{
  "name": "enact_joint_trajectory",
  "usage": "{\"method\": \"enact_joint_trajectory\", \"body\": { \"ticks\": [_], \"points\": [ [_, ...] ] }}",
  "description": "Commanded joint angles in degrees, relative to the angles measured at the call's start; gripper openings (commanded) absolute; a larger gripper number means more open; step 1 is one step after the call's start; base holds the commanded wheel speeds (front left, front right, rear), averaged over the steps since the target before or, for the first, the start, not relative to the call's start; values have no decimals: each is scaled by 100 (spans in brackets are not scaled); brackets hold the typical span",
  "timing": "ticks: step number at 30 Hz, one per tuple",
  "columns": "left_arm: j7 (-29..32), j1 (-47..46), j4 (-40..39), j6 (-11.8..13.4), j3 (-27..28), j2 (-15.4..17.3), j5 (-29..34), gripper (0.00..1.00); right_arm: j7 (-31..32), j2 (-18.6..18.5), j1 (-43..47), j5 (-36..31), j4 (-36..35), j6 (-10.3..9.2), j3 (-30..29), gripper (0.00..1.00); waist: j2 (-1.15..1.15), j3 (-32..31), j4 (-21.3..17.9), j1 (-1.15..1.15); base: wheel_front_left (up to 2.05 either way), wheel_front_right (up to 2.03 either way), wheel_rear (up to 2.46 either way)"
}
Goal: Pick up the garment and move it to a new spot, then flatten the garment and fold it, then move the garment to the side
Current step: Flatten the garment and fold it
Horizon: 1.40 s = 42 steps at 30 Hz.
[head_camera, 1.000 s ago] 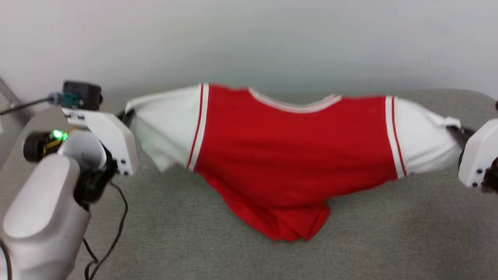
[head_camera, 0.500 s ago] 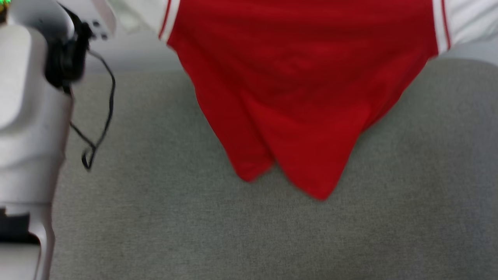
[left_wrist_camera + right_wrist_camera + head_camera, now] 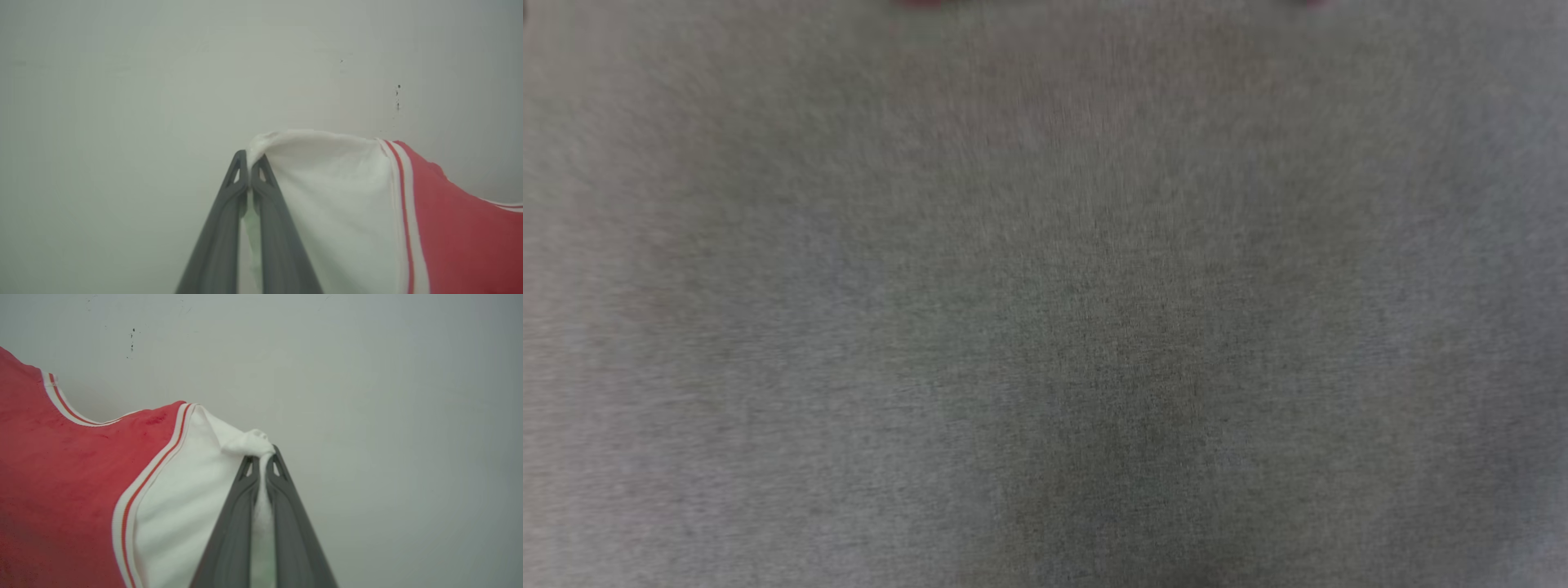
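The garment (image 3: 457, 228) is a red jersey with white sleeves and red-white striped trim, held up in the air in front of a pale wall. In the left wrist view my left gripper (image 3: 249, 161) is shut on the edge of one white sleeve (image 3: 327, 196). In the right wrist view my right gripper (image 3: 262, 459) is shut on the bunched tip of the other white sleeve (image 3: 192, 490), with the red body (image 3: 61, 477) stretching away to the left. The lettering and number are hidden. A faint red sliver (image 3: 915, 2) touches the head view's top edge.
The head view looks down on a blurred stretch of grey-green fabric surface (image 3: 1045, 327). Behind the garment in both wrist views stands a plain pale wall (image 3: 122, 81) with a few small dark marks (image 3: 397, 96).
The head view has tilted sharply downward, so the jersey and arms slid out past its top edge. Before that, the jersey's hanging hem rose off the grey surface.
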Motion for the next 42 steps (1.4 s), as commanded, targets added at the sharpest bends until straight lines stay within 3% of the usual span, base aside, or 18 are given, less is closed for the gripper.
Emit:
{"method": "enact_joint_trajectory", "body": {
  "ticks": [1, 8, 15, 23, 31, 35, 36, 42],
  "points": [
    [-87, -293, 24, -4, -30, 68, 107, 0, -279, 33, -321, 20, 122, -6, 83, 0, 0, 745, -197, -2, 0, 0, 0],
    [-350, -810, 142, -49, -11, 160, 156, 0, -881, 70, -896, 273, 443, -6, 561, 0, 0, 1371, -322, -2, 0, 0, 0],
    [-765, -588, 505, -245, 90, 173, -48, 0, -1136, -24, -1117, 766, 773, -6, 1299, 0, 0, 1725, -282, -2, 0, 0, 0],
    [-1123, -21, 764, -517, 247, 105, -366, 0, -1309, -308, -794, 1239, 862, -6, 1839, 0, 0, 1484, -79, -2, 0, 0, 0],
    [-1355, 2258, 91, -693, 622, 81, -758, 0, -1326, -695, 913, 1999, 509, -6, 2288, 0, 0, 358, 180, -2, 0, 0, 0],
    [-1379, 4400, -908, -453, 908, -28, -951, 0, -1202, -794, 2446, 2315, 118, -6, 2302, 0, 0, -461, 299, -2, 0, 0, 0],
    [-1379, 4400, -908, -453, 908, -28, -951, 0, -1202, -794, 2446, 2315, 118, -6, 2302, 0, 0, -461, 299, -2, 0, 0, 0],
    [-1228, 6753, -2003, -57, 1067, -129, -1162, 0, -963, -784, 4318, 2443, -306, -6, 1998, 0, 0, -1228, 430, -2, 0, 0, 0]
  ]
}}
